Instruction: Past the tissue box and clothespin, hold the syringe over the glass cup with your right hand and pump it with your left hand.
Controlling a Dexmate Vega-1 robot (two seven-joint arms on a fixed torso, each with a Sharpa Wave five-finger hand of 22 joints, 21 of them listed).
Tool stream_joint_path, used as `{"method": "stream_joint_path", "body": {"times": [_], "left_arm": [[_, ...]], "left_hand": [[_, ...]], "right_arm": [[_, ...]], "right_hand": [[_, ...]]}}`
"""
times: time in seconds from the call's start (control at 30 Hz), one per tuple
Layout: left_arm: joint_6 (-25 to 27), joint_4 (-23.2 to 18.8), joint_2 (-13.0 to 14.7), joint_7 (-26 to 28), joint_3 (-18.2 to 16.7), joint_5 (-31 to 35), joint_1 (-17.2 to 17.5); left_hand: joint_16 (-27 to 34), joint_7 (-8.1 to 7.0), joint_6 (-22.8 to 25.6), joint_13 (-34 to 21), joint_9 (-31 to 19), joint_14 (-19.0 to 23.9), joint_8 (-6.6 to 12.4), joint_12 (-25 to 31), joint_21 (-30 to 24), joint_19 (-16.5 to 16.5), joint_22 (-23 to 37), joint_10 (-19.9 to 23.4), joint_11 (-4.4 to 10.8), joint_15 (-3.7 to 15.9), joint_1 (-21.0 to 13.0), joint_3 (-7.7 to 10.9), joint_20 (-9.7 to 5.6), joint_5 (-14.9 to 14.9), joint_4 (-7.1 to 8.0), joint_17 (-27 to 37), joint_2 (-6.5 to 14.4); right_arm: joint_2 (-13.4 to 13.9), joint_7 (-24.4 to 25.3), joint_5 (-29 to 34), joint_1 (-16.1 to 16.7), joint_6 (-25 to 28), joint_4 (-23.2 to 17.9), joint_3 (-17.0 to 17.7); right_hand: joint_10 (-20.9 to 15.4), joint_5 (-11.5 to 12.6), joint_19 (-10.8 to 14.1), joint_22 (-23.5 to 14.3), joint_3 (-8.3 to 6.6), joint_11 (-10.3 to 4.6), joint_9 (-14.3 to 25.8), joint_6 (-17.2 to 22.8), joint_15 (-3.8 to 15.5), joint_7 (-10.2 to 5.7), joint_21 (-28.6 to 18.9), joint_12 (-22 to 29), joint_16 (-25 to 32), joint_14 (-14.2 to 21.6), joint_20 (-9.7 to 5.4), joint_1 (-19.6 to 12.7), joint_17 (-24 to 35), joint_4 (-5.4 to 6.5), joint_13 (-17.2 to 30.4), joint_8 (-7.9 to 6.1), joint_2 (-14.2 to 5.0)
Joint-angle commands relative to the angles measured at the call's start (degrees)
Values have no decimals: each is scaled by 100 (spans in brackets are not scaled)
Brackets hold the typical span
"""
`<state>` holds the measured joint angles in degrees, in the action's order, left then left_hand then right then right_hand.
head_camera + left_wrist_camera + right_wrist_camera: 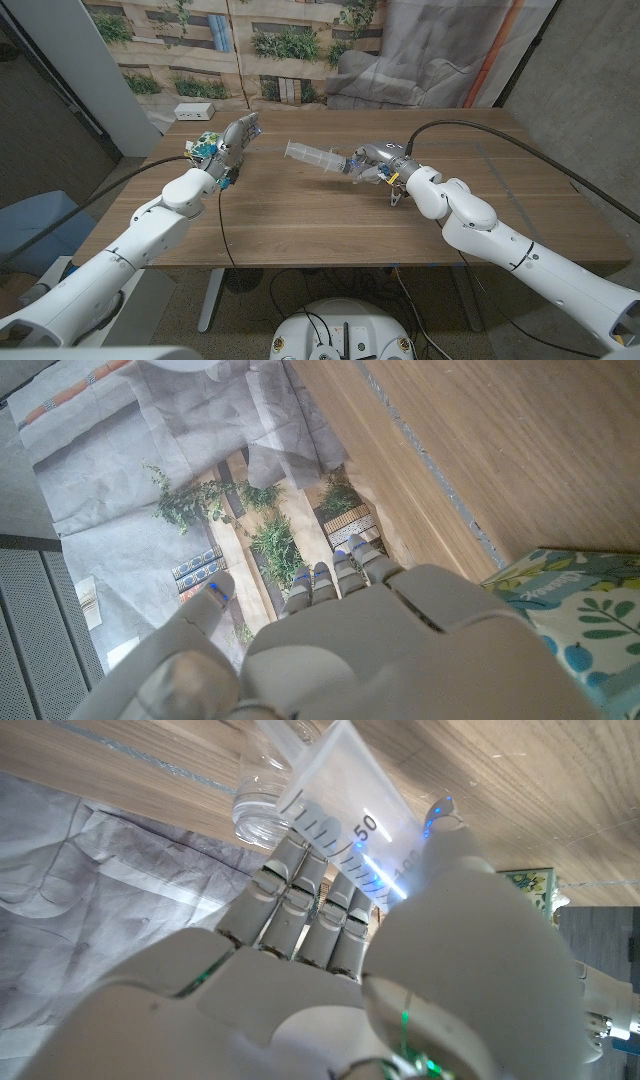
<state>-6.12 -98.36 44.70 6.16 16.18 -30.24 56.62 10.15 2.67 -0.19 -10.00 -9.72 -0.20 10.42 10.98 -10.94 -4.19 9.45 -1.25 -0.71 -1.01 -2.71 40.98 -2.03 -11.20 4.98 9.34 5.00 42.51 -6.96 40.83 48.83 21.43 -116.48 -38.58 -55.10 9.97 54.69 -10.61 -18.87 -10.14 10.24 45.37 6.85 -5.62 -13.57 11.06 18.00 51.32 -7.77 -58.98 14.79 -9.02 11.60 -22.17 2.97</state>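
Note:
My right hand (376, 162) grips a clear plastic syringe (313, 155) above the middle of the table, its barrel lying level and pointing toward my left hand. The right wrist view has my fingers (318, 910) wrapped round the marked barrel (345, 795), with the glass cup (262, 808) upright on the wood just beyond them. My left hand (237, 135) hangs in the air at the far left, fingers stretched out and holding nothing, about a hand's width from the syringe's end. It hovers over the green and blue patterned tissue box (205, 148), also seen beside the hand's back (575, 610).
A small white object (398, 191), perhaps the clothespin, lies on the table under my right wrist. A printed backdrop and grey cloth (420, 60) hang behind the table's far edge. A white power strip (194, 111) lies at the table's far left corner.

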Motion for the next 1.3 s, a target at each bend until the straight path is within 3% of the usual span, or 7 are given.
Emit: {"method": "stream_joint_path", "body": {"times": [0.03,0.57,1.3], "left_arm": [[246,-230,127,-101,24,88,-206],[413,-207,170,-438,279,327,-700],[658,-178,2,-800,695,595,-1356]], "left_hand": [[-14,22,30,-9,-28,38,18,7,-8,-58,24,30,-17,-17,10,42,-214,9,-22,16,414],[-25,-24,11,-7,-26,8,5,5,0,-50,24,41,28,-2,6,47,-224,14,-57,15,392],[-32,-20,166,-3,-25,-54,41,42,14,-12,25,192,80,-58,17,45,-218,22,-91,18,364]], "right_arm": [[-88,599,-393,183,379,83,88],[39,1093,-937,213,604,198,199],[9,2161,-1852,554,200,309,567]], "right_hand": [[-187,23,1,0,18,-147,24,702,648,-487,-9,15,-9,43,-395,2,17,28,7,34,-852],[-200,24,8,2,35,-139,24,728,635,-465,-10,17,-35,48,-396,52,42,43,7,72,-873],[-233,29,-49,-1,30,-96,22,778,631,-432,10,23,-68,64,-417,78,67,42,6,108,-908]]}}
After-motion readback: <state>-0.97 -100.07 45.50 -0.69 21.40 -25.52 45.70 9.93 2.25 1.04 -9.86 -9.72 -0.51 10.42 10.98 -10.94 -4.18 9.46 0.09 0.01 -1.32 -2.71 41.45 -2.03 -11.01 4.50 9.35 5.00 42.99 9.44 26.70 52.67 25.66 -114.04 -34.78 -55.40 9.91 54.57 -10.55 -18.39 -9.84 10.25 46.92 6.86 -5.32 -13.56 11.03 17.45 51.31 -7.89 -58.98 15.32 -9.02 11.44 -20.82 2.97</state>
